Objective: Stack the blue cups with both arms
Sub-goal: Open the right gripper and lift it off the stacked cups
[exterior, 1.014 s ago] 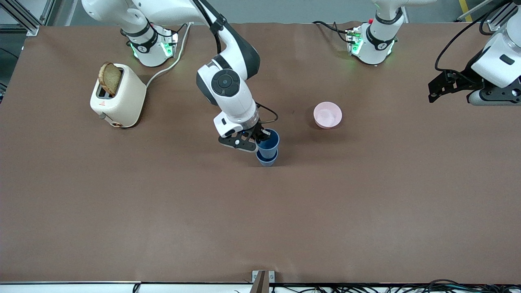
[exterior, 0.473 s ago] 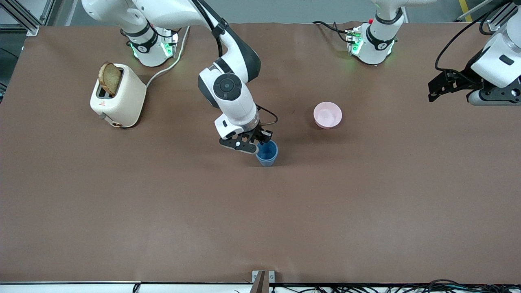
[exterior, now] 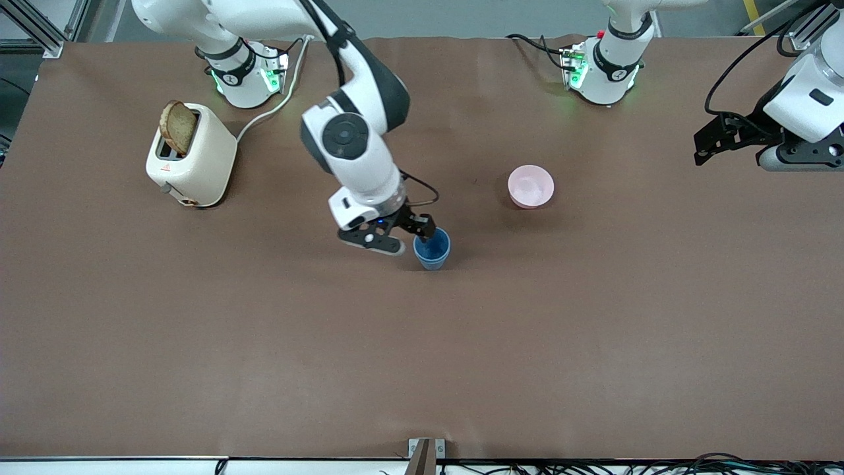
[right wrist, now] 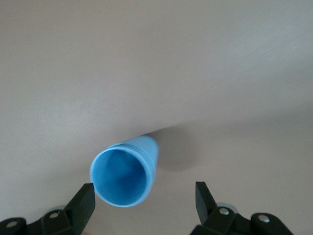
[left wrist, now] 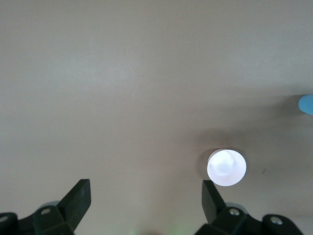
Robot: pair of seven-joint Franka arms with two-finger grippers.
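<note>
The two blue cups [exterior: 432, 249] stand nested, one inside the other, upright near the middle of the table. My right gripper [exterior: 410, 240] is open just beside the stack, toward the right arm's end, and holds nothing. In the right wrist view the cups [right wrist: 124, 176] sit close to one finger of the open gripper [right wrist: 144, 195], with a wide gap to the other finger. My left gripper [exterior: 703, 145] waits open and empty in the air at the left arm's end of the table. It also shows open in the left wrist view [left wrist: 144, 193], with an edge of the cups [left wrist: 306, 104].
A pink bowl [exterior: 530, 186] sits between the cups and the left arm's end, farther from the front camera; it also shows in the left wrist view [left wrist: 226, 167]. A cream toaster [exterior: 191, 155] with a bread slice [exterior: 178, 126] stands at the right arm's end, its cord running to the base.
My right gripper lowered the upper blue cup into the lower one, opened, and shifted off the stack toward the right arm's end. The left arm has not moved.
</note>
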